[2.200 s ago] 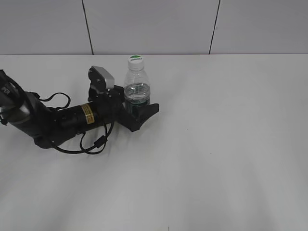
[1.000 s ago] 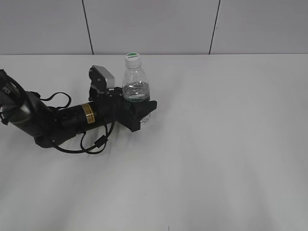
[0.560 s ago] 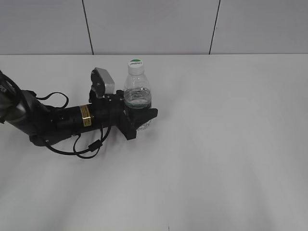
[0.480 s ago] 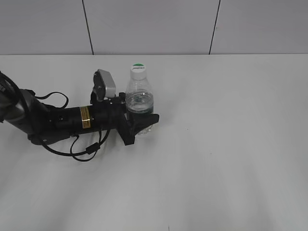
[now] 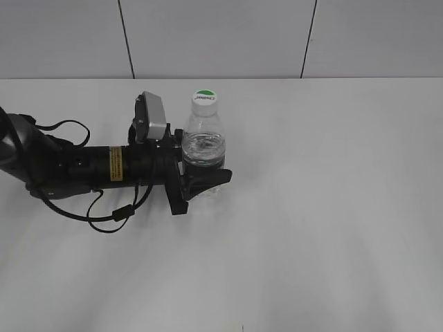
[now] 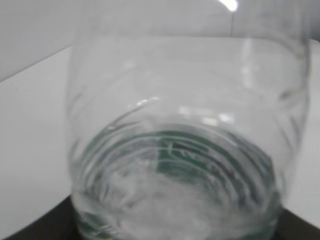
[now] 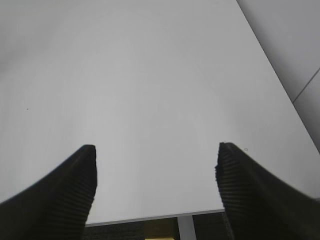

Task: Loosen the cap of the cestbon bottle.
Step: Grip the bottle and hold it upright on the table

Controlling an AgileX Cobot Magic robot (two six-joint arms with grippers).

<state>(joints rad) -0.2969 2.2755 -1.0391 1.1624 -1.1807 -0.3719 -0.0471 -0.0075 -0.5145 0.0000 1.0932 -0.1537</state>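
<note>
A white table [image 5: 332, 207] fills the scene. On its left half the left arm lies low, reaching rightward, and the left gripper [image 5: 201, 176] is pinching the lower body of the cestbon bottle [image 5: 203, 142], its dark fingers pressed against the near and far sides of the green label band. The bottle stands upright, left of the table's centre, holding clear water. The cap [image 5: 203, 97], white with a green patch, sits on the neck, above the gripper and untouched by it. In the left wrist view the bottle fills the frame, blurred. The right gripper [image 7: 155, 185] hangs over bare table with its ribbed fingers [image 7: 75, 180] spread wide apart, holding nothing.
</note>
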